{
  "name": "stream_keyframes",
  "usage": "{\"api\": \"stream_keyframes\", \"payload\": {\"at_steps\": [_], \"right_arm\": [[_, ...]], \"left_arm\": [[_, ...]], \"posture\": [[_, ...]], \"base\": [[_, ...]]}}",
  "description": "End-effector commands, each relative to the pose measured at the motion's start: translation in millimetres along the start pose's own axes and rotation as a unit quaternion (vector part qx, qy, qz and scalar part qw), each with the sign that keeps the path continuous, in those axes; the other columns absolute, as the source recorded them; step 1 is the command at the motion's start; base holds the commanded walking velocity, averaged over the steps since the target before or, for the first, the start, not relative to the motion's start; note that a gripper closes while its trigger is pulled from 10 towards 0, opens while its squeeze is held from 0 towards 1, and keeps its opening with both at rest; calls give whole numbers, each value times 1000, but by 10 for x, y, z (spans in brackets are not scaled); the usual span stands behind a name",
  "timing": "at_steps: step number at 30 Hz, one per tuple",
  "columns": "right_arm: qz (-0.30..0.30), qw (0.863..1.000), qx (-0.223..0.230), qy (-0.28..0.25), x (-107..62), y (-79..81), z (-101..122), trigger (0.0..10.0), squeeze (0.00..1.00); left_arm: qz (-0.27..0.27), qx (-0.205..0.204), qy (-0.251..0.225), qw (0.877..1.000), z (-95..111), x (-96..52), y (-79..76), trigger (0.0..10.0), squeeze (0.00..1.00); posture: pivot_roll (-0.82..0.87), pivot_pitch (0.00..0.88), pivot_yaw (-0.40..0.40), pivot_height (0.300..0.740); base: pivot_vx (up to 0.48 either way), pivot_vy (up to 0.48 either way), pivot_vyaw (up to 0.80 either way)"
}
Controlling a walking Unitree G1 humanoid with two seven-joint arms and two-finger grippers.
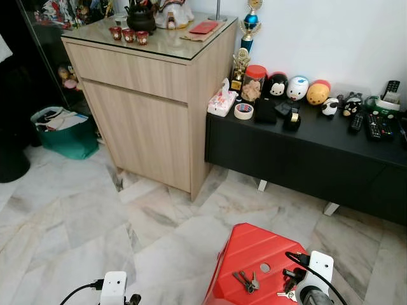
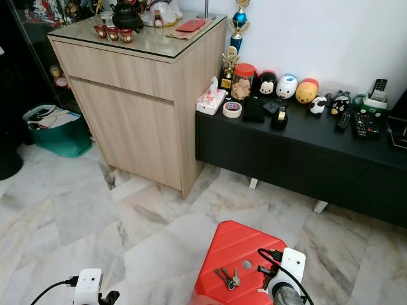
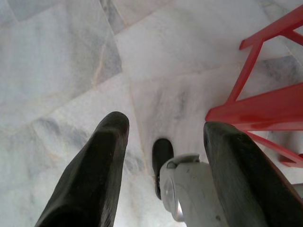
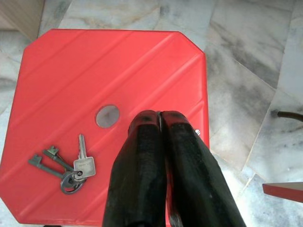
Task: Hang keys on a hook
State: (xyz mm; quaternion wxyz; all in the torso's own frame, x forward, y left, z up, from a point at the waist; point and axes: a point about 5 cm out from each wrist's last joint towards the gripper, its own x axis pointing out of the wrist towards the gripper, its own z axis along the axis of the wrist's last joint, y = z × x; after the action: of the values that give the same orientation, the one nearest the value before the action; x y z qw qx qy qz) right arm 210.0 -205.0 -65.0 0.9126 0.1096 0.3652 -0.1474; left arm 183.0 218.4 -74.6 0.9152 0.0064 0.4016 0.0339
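Your head cameras look down across the marble floor (image 1: 76,216) toward the cabinet (image 1: 152,108), both wrist cameras sharing the red stool (image 4: 113,85) up close.

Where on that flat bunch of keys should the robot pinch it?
Probably at the ring end of the keys, coming straight down. They lie flat on the red stool, blades fanned apart, joined only at the ring. The right gripper, shut, would need to open first.

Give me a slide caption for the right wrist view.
Right claw, fingers shut and empty, poised over a red stool where a bunch of keys lies beside the seat's centre hole.
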Motion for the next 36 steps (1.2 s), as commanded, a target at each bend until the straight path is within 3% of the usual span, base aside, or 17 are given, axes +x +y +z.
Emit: {"api": "stream_keyframes", "payload": {"at_steps": [1, 26, 36], "right_arm": [[-4, 1000, 4, 0, -2, -19, -6, 10000, 0], [-6, 1000, 14, 6, -13, -51, -43, 10000, 0], [-6, 1000, 22, 3, -2, -51, -8, 10000, 0]], "left_arm": [[1, -3, 18, 1000, -99, -24, 0, 10000, 0], [-3, -3, 25, 1000, -165, -40, -40, 10000, 0], [1, -4, 22, 1000, -151, -36, -40, 10000, 0]], "posture": [[47, 0, -65, 740], [50, 0, -67, 740], [51, 0, -71, 740]], "base": [[-277, 0, 0], [-282, 0, 0], [0, 0, 0]]}}
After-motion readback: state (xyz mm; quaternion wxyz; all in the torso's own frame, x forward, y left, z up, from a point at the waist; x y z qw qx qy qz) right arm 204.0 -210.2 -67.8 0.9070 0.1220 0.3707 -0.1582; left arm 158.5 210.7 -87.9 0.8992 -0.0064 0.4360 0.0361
